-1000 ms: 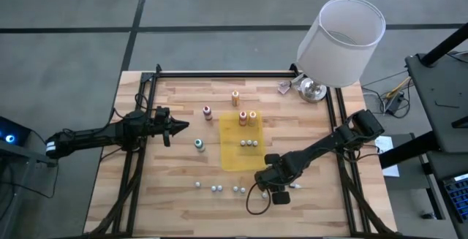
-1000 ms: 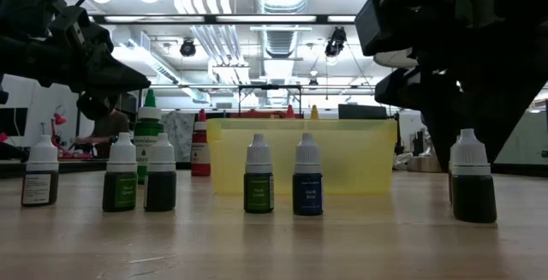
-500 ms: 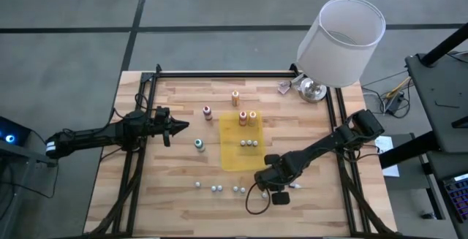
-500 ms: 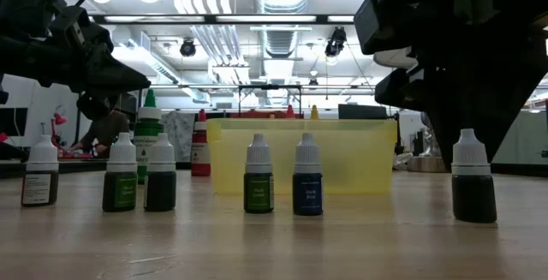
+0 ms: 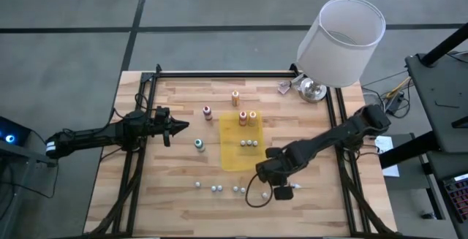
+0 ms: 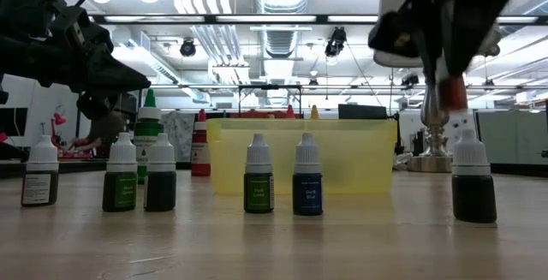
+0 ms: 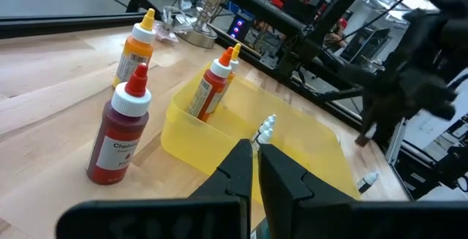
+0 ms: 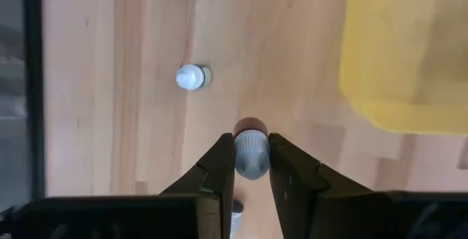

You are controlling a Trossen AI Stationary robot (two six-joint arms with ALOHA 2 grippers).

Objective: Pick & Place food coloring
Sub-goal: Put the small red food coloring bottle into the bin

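Note:
The food coloring is a set of small bottles. Several white-capped ones stand in a row [image 5: 217, 188] near the table's near edge, and three [image 5: 250, 143] stand on the yellow tray [image 5: 235, 158]. Taller orange [image 5: 235, 97], dark red [image 5: 207, 112] and teal [image 5: 199, 145] bottles stand farther back. My right gripper [image 5: 265, 175] hangs right of the row, shut on one small red bottle [image 6: 451, 94]. My left gripper [image 5: 179, 127] waits shut at the table's left, holding nothing. My right gripper pinches the small bottle's white cap [image 8: 251, 158] between its two fingers. The fingers come from above and point steeply down. The bottle hangs upright below them, its red body [image 8: 251, 126] lifted clear of the wood.
Another small dark bottle [image 6: 473, 181] stands on the table just below the lifted one. One white-capped bottle [image 8: 191, 77] lies or stands on the wood nearby. A white lamp shade [image 5: 341, 40] and its chrome base [image 5: 313, 89] fill the far right corner. Black frame rails [image 5: 338, 133] line the table's sides.
My right gripper has risen straight up from the table with the small red bottle, which now hangs clear of the wood. The dark bottle that stood in front of it has stayed in place.

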